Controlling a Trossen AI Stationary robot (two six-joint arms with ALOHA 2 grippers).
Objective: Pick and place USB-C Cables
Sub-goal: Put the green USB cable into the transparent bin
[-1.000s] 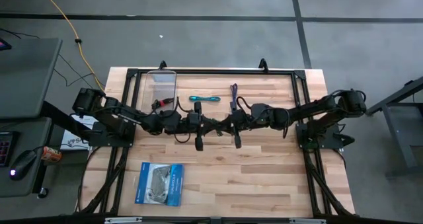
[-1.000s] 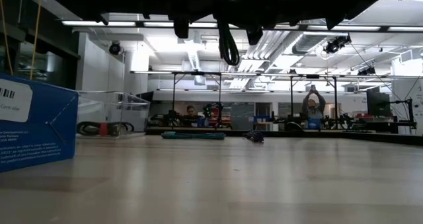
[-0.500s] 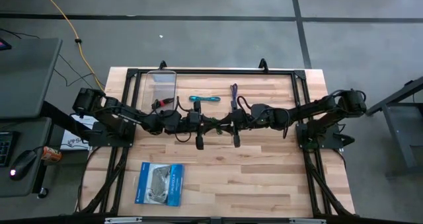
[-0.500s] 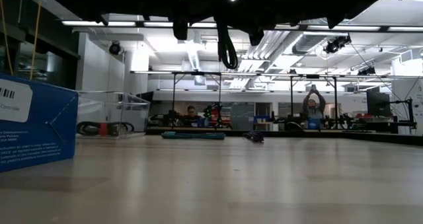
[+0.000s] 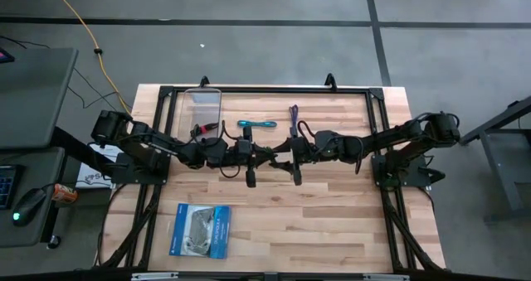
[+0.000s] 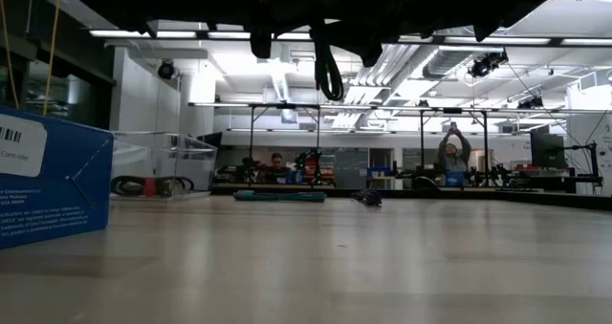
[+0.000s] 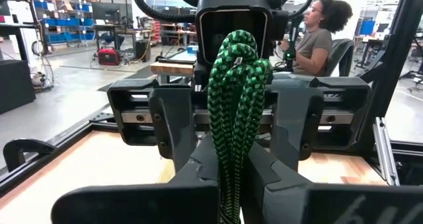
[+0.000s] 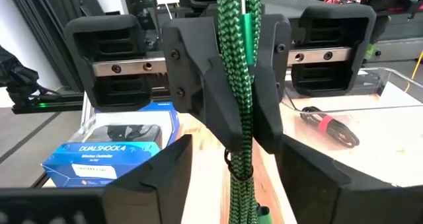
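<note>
Above table centre, left gripper [image 8: 228,85] clamps green cable [image 7: 234,112] (hanging loop); right gripper [image 7: 231,128] apart.

Both arms meet mid-counter [image 5: 332,223], blocking the middle; the near half lies open (bar the DualShock box [image 5: 199,230], probably clear of passage).

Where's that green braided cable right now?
The green cable is in the air above the middle of the table, clamped in the left gripper. The right gripper faces it with jaws open around it.
</note>
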